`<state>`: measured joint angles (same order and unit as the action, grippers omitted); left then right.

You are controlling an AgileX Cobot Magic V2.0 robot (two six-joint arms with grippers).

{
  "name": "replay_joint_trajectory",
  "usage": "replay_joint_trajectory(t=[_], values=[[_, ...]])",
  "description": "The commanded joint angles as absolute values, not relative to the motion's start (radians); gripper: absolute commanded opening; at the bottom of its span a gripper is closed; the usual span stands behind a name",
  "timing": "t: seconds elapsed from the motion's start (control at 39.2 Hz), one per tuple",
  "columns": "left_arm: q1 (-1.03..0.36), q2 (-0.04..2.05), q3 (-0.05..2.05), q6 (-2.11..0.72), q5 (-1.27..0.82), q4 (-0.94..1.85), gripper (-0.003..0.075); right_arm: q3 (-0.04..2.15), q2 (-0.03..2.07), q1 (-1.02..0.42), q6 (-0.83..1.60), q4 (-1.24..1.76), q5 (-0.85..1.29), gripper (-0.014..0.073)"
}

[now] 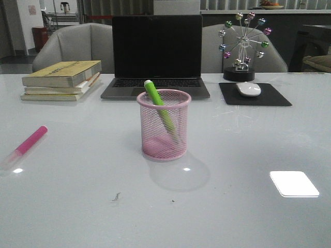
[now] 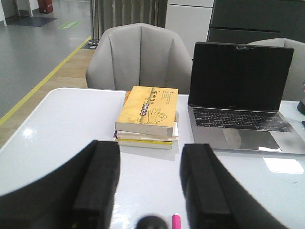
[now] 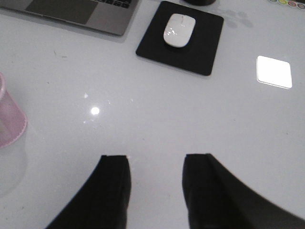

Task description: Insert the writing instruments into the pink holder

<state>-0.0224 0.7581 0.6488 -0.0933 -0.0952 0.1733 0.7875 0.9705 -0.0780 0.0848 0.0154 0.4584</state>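
The pink wire-mesh holder (image 1: 163, 125) stands at the table's middle with the green highlighter (image 1: 160, 107) leaning inside it, its tip above the rim. The pink highlighter (image 1: 27, 145) lies flat near the table's left edge, pale cap toward the front. No arm shows in the front view. My left gripper (image 2: 150, 149) is open above the table; the pink highlighter's end (image 2: 176, 222) peeks between its fingers. My right gripper (image 3: 156, 158) is open over bare table, with the holder's side (image 3: 9, 119) off to one side of it.
A stack of books (image 1: 62, 80) sits back left, a laptop (image 1: 156, 57) behind the holder, and a mouse (image 1: 249, 89) on a black pad (image 1: 254, 94) back right beside a wheel ornament (image 1: 243, 44). Chairs stand behind the table.
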Motion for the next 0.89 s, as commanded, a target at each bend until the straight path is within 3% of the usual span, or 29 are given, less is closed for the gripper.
replay_joint_trajectory(t=[0.0, 0.43, 0.87], values=[[-0.029, 0.756, 0.686, -0.083, -0.021, 0.179, 0.0362, 0.757, 0.89, -0.027, 0.088, 0.0, 0.4, 0.0393], [-0.029, 0.815, 0.707, -0.083, -0.149, 0.179, 0.0366, 0.69, 0.792, 0.048, 0.088, 0.009, 0.415, 0.0393], [-0.138, 1.136, 1.032, -0.092, -0.446, 0.179, 0.0366, 0.69, 0.792, 0.048, 0.088, 0.011, 0.434, 0.0393]])
